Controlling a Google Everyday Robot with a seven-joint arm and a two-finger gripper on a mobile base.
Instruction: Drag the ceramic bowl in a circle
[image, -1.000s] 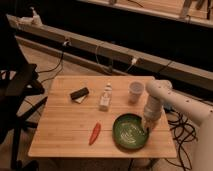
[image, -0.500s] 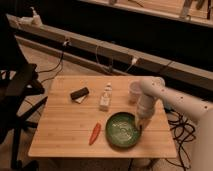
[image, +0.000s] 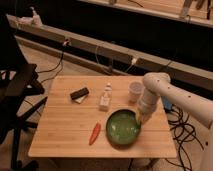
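Ceramic bowl (image: 122, 129) sits near front edge of wooden table (image: 60, 132), right of centre. Red chili pepper (image: 94, 133) lies just left of the bowl, apart from it. Gripper (image: 139, 119) is down at the bowl's right rim, fingers together, pinched on the rim. Small white bottle (image: 105, 97) stands upright behind the bowl, black block (image: 79, 93) further back-left of it, translucent cup (image: 135, 91) behind the bowl's right side

The gripper (image: 139, 119) has slid toward 9 o'clock, its fingers closing on the 2 o'clock rim of the ceramic bowl (image: 120, 131), which shifted slightly likewise.
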